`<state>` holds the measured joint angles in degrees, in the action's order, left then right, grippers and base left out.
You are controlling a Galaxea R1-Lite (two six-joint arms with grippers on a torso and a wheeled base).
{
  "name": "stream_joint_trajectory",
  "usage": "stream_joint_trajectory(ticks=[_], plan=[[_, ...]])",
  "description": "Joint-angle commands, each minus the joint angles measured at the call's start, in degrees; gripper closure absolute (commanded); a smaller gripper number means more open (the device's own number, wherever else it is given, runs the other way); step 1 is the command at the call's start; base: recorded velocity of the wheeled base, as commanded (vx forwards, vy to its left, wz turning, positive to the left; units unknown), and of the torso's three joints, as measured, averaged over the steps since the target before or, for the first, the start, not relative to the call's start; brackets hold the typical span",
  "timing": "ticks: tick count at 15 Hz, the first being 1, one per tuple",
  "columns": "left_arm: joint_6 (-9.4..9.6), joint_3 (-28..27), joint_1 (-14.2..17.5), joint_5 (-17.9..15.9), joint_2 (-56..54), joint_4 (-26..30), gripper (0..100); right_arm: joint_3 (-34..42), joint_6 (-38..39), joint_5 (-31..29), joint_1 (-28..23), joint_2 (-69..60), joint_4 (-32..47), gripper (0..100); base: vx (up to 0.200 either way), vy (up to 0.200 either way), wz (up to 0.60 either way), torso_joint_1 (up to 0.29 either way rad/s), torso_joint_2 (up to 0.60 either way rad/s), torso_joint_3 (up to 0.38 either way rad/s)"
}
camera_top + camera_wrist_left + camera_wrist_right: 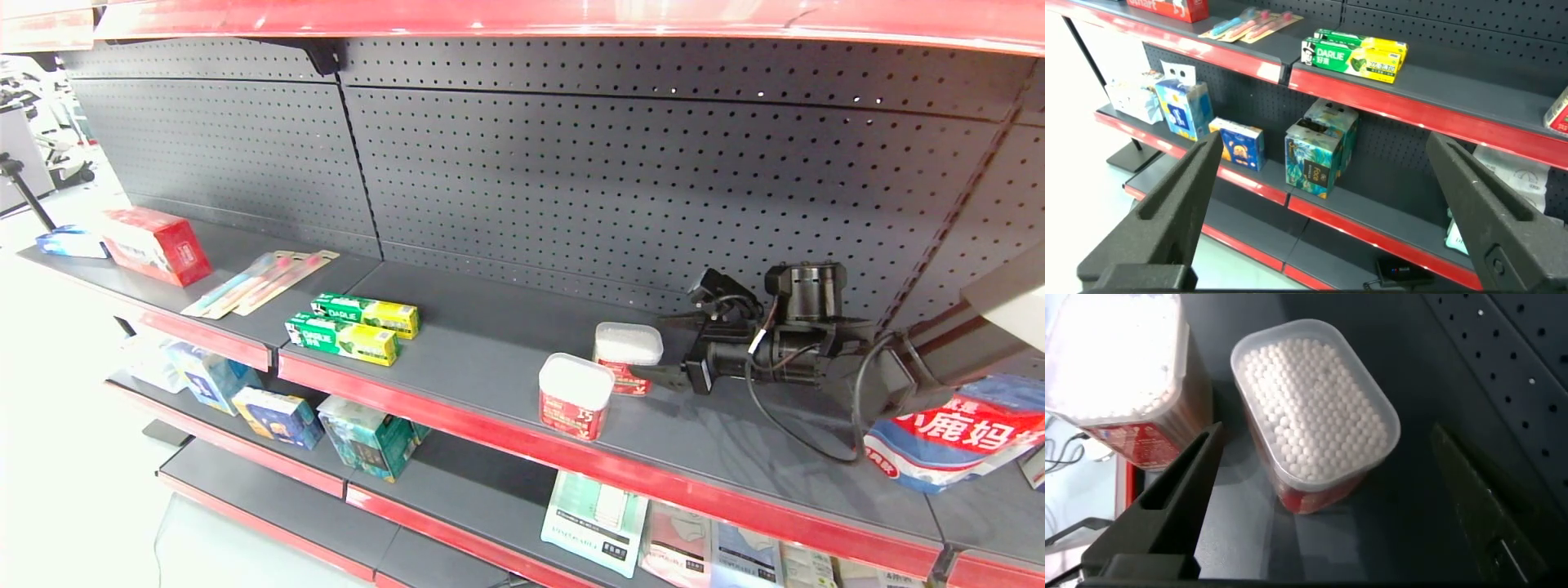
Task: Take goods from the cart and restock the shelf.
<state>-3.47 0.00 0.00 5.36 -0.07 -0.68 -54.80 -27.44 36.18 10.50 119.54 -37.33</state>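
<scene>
Two clear tubs of cotton swabs with red labels stand on the grey shelf (490, 351). The front tub (575, 395) is near the red shelf edge, the rear tub (626, 346) just behind it. My right gripper (651, 349) is open at the rear tub, one finger on each side. In the right wrist view the rear tub (1315, 416) sits between the fingers (1167, 514) without touching them, and the front tub (1114, 367) is beside it. My left gripper (1323, 139) is open and holds nothing, out in front of the lower shelves.
Two green and yellow toothpaste boxes (353, 327), toothbrush packs (261, 282) and a red box (155, 245) lie further left on the shelf. A blue and red bag (963, 441) sits at the right. Small boxes (1319, 151) line the lower shelf. A pegboard wall (620, 180) backs the shelf.
</scene>
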Motion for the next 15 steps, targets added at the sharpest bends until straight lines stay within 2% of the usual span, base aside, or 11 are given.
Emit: stream_joint_trajectory(ticks=[1, 9, 15], plan=[[-0.04, 0.00, 0.00, 0.00, 0.07, -0.02, 0, 0.39, 0.02, -0.85, 0.14, -0.54, -0.03, 0, 0.000, 0.000, 0.00, 0.000, 0.00, 0.000], [-0.04, 0.00, 0.00, 0.09, 0.07, -0.02, 0, -0.31, 4.06, -4.45, 3.04, -0.01, -0.03, 0, 0.000, 0.000, 0.00, 0.000, 0.00, 0.000], [-0.04, 0.00, 0.00, 0.00, 0.07, -0.02, 0, 0.57, 11.09, -9.02, 4.01, -0.54, -0.03, 0, 0.000, 0.000, 0.00, 0.000, 0.00, 0.000]])
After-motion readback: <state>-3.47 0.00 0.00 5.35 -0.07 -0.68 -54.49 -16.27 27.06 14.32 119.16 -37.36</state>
